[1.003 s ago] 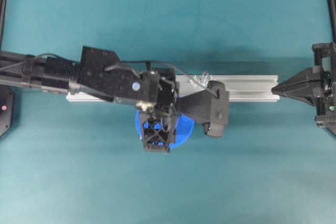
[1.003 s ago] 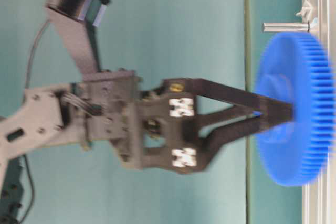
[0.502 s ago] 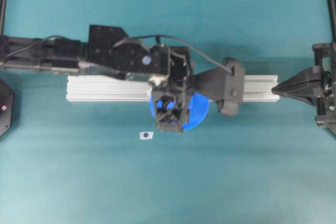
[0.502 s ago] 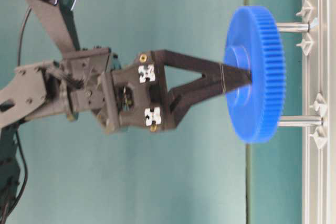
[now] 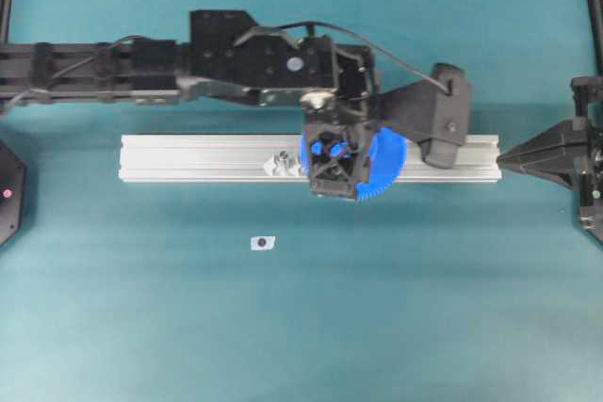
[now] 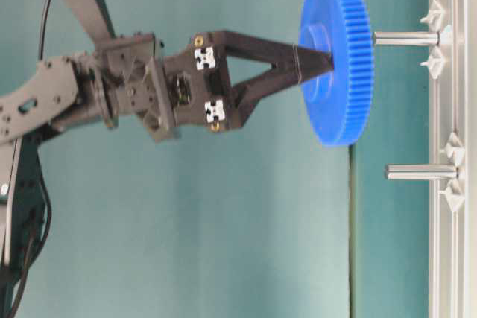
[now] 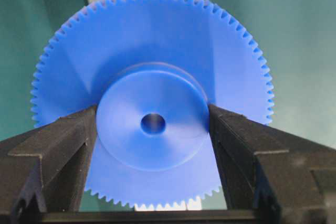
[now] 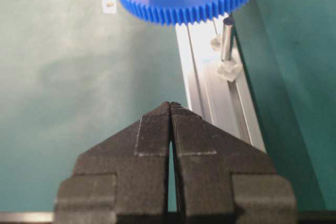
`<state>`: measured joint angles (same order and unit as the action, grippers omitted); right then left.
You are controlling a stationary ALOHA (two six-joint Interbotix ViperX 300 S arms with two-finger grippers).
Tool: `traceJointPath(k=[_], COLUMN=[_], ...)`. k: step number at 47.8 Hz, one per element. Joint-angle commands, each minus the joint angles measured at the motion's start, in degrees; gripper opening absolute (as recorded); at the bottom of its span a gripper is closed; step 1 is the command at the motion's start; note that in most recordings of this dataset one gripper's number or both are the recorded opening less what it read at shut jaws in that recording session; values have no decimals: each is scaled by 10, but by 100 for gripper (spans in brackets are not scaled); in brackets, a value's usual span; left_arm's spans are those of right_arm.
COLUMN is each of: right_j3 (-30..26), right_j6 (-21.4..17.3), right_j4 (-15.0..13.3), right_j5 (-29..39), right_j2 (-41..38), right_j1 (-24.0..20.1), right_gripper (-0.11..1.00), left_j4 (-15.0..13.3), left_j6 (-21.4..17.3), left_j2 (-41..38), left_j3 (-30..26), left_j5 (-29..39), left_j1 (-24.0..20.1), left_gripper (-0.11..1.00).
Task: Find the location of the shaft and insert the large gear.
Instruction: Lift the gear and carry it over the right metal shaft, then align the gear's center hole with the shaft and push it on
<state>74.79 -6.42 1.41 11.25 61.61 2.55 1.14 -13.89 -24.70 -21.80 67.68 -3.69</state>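
Note:
My left gripper [image 6: 328,57] is shut on the raised hub of the large gear [image 6: 335,57], a bright blue toothed disc, and holds it flat above the silver rail [image 6: 451,258]. In the left wrist view the fingers [image 7: 68,145] clamp the hub on both sides of the gear [image 7: 152,51]. The shaft [image 6: 406,37] stands upright on the rail, in line with the hub, with a gap between its tip and the gear. In the overhead view the gear [image 5: 386,162] and left gripper [image 5: 334,152] hide it. It shows under the gear's rim in the right wrist view [image 8: 227,38].
A second peg [image 6: 421,172] stands on the rail beside the gear, seen left of it from overhead [image 5: 281,162]. A small white tag with a dark dot [image 5: 262,243] lies on the teal table. My right gripper [image 5: 499,159] rests shut and empty at the rail's right end.
The left gripper has carried the gear rightwards along the rail and a little higher, from near the left peg to in line with the shaft. The right gripper has not moved.

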Motion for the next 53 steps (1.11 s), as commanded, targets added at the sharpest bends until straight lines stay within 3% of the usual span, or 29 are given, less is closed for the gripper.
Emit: traceJointPath(k=[1,20,53], right_j3=[-6,-6,-5], right_j6=[-6,-6,-6], right_j4=[-1,-1,-1], right_j5=[-2,-2,-2], right_j2=[-4,-3,-3], right_j1=[2,2,2], right_gripper=[-2,-2,-2], left_j4=[2,2,2], left_j6=[-9,-20,-19], left_j2=[2,-59,-81], left_j3=[-40,-132,-139], left_j5=[11,47,54], left_j1=[-4,-17,-19], left_gripper=[71,71,71])
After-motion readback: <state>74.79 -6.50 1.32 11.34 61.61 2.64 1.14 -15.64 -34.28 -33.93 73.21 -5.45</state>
